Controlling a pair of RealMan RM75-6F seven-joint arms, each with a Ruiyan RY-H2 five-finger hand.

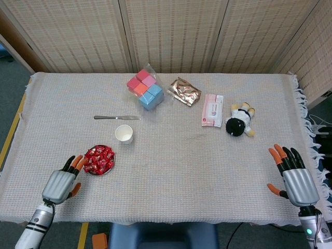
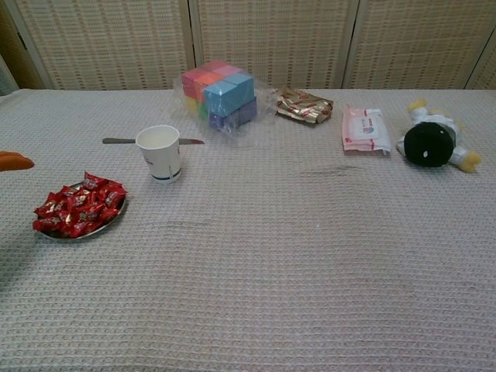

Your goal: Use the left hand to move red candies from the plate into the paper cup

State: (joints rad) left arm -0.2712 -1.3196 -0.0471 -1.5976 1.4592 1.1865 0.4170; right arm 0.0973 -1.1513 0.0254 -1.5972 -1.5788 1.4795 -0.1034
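My left hand (image 1: 63,182) hovers over the worktop (image 1: 171,176) just beside the plate (image 1: 99,160), on its near left side, fingers spread and holding nothing; the orange fingertips (image 1: 78,162) point toward the plate and reach close to its rim, though I cannot tell whether they touch it. From the chest view only one orange fingertip (image 2: 14,161) shows, at the left edge, beyond and to the left of the plate. The plate is heaped with red candies (image 1: 98,158) in shiny wrappers, all of them on the plate. The paper cup (image 1: 124,134) stands upright just beyond the plate and slightly to its right, near it but apart, its white inside showing no candy that I can make out. Farther back from the plate, past the cup, a butter knife (image 1: 116,118) lies flat, and beyond that sits a bag of coloured blocks (image 1: 146,88), with a crinkled foil packet (image 1: 184,92), a pack of wet wipes (image 1: 212,110) and a small plush toy (image 1: 239,121) ranged off to the plate's far right. My right hand (image 1: 294,175) is well apart from the plate, over the worktop's right near corner, fingers spread and holding nothing.
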